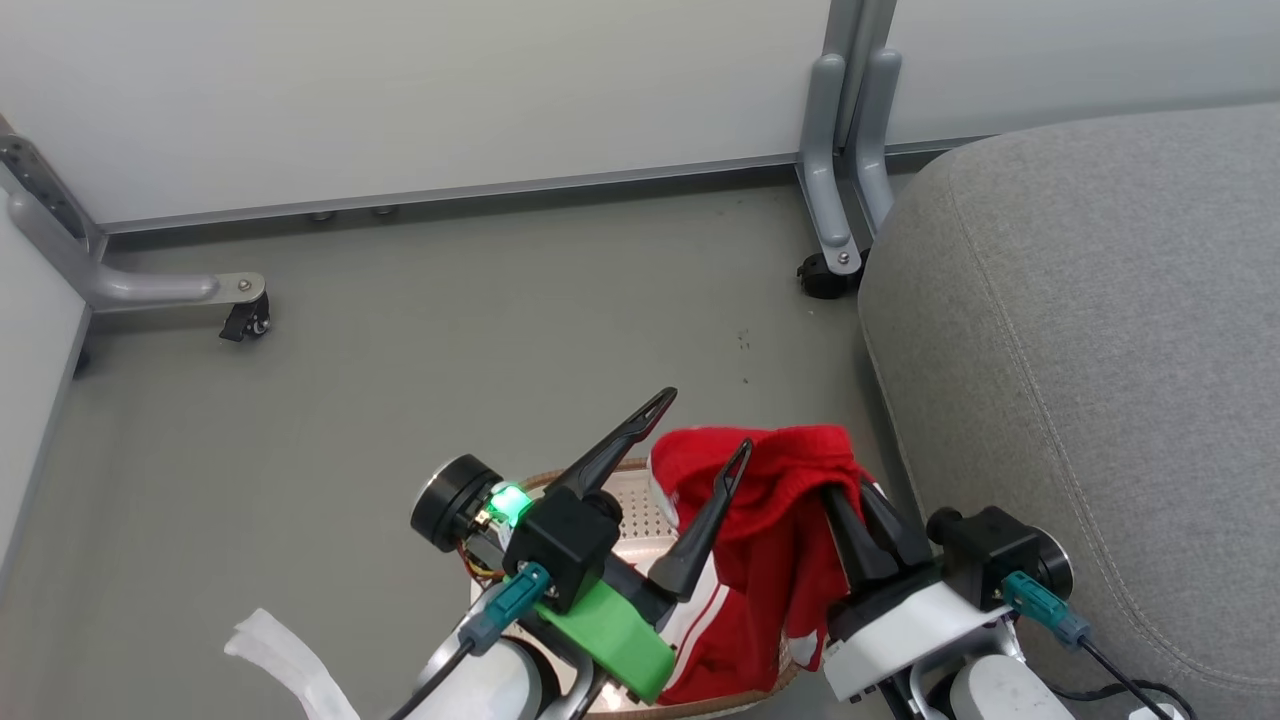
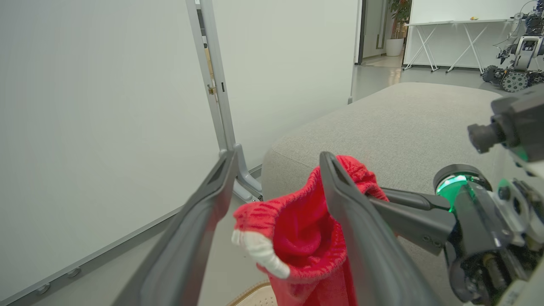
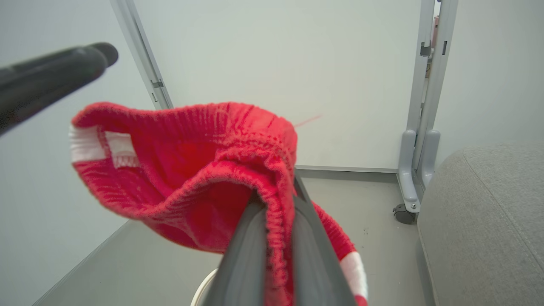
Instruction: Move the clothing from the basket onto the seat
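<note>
Head view: the clothing (image 1: 770,540) hangs above the basket (image 1: 640,515), with its lower end inside the rim. The seat (image 1: 1080,350) stands just beside it on the right. The right gripper (image 1: 850,495) is clamped on the garment's upper edge. The left gripper (image 1: 705,420) is spread wide and grasps nothing.

Left wrist view: the open fingers frame the red fabric. Contact between them and the fabric cannot be confirmed.

Right wrist view: both fingers pinch only a narrow ribbed hem.

Hazards: a single thin pinch may slip during the swing toward the seat and drop the garment onto the floor. The hanging end may catch the basket rim or the open left finger and drag the load free.
</note>
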Motion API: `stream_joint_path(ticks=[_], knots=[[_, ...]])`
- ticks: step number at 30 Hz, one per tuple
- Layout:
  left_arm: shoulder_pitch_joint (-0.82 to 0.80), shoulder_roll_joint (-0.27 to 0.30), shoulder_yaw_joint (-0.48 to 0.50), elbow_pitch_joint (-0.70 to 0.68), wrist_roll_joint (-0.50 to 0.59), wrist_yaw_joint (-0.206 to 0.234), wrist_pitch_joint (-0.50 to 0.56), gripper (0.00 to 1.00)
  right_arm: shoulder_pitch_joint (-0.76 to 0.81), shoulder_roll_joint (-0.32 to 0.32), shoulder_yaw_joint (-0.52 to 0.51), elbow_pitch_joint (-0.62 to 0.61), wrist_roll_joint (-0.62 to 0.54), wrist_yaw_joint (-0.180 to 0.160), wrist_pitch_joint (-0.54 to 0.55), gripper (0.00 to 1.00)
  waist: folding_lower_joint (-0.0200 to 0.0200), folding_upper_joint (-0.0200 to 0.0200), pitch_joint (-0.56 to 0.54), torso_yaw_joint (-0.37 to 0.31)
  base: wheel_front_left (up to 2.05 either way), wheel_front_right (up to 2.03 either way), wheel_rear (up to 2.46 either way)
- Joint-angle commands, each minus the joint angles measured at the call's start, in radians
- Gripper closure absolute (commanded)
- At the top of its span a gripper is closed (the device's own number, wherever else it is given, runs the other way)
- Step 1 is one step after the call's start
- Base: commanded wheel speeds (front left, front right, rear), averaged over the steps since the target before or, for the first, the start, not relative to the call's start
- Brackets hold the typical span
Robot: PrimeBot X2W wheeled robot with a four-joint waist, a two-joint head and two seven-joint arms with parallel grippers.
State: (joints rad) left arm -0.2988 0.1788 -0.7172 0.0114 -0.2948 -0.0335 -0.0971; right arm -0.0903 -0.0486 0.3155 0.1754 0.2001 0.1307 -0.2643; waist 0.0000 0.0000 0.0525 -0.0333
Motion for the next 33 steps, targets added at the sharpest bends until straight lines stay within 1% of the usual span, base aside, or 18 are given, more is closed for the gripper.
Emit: stream_joint_path(ticks=[1,25,29,33], knots=[[0.01,0.009,0.0,0.002,-0.001,0.008,0.003,0.0,-0.001,-0.003,-0.001,-0.001,-0.004,0.0,0.0,1.0,0.0,0.0,0.0,-0.002,0.0,0.0,0.0],[0.004,0.017,-0.015,0.008,-0.012,0.023,0.002,0.0,-0.001,-0.003,0.004,-0.005,-0.006,0.0,0.0,1.0,0.0,0.0,-0.005,-0.025,0.0,0.0,0.0],[0.014,0.019,-0.012,0.013,-0.016,0.031,-0.002,0.0,-0.002,-0.003,-0.001,-0.012,-0.008,0.0,0.0,1.0,0.0,0.0,0.005,-0.048,0.0,0.0,0.0],[0.011,0.033,-0.002,0.016,-0.004,0.048,-0.006,0.0,-0.012,-0.003,-0.021,-0.025,-0.017,0.0,0.0,1.0,0.0,0.0,0.029,-0.096,0.0,0.0,0.0]])
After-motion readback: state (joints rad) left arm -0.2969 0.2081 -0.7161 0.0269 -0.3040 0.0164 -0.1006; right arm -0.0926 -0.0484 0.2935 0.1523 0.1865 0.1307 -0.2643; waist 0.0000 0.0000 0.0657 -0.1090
